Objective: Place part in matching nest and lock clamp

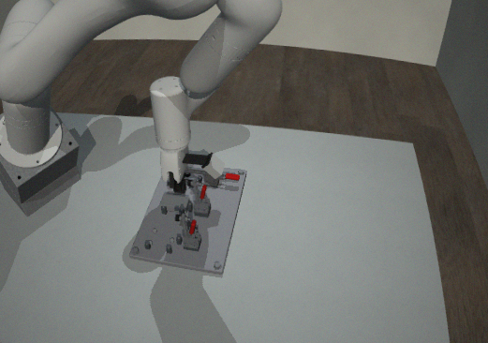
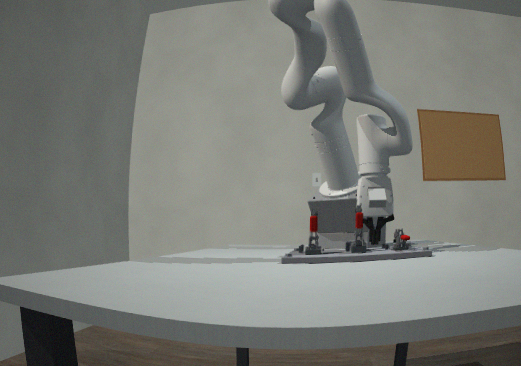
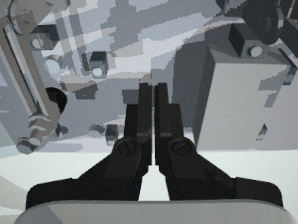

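clenched on nothing, gripper (image 3: 152, 96) hangs low over fixture (image 1: 223, 236); light-grey part (image 1: 214, 170) rests flat by the middle of its left side. judged risk: shut fingers nudging it askew off the pads.

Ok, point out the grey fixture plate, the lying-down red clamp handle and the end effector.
Grey fixture plate (image 1: 227, 244), top view: bare right edge strip.
Lying-down red clamp handle (image 1: 231, 176), top view: middle of its grip.
End effector (image 3: 152, 92), wrist view: between its shut black fingertips.
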{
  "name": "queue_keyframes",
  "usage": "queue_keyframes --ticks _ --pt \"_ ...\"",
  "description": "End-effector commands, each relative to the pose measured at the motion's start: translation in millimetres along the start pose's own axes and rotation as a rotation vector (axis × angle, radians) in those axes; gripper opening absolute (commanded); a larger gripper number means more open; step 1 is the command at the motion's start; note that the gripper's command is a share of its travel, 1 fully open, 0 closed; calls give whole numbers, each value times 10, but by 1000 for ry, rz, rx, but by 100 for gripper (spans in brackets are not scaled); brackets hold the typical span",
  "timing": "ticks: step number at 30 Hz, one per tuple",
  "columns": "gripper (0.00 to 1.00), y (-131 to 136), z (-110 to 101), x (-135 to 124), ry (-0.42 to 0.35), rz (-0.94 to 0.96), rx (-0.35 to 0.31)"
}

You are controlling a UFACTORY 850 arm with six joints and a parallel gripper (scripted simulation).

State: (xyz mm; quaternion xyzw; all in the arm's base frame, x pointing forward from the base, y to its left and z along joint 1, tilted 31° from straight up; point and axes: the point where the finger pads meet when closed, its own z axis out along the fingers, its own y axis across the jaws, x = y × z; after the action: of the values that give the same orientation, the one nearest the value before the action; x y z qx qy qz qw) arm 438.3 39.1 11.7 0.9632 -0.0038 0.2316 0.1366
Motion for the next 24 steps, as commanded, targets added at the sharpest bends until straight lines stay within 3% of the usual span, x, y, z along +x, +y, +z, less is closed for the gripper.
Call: queue_keyframes --ticks 1,9,24 --pt "0 -3 -97 5 1 0 0" --pt "0 -3 -322 5 1 0 0" --pt "0 -3 -336 5 1 0 0"
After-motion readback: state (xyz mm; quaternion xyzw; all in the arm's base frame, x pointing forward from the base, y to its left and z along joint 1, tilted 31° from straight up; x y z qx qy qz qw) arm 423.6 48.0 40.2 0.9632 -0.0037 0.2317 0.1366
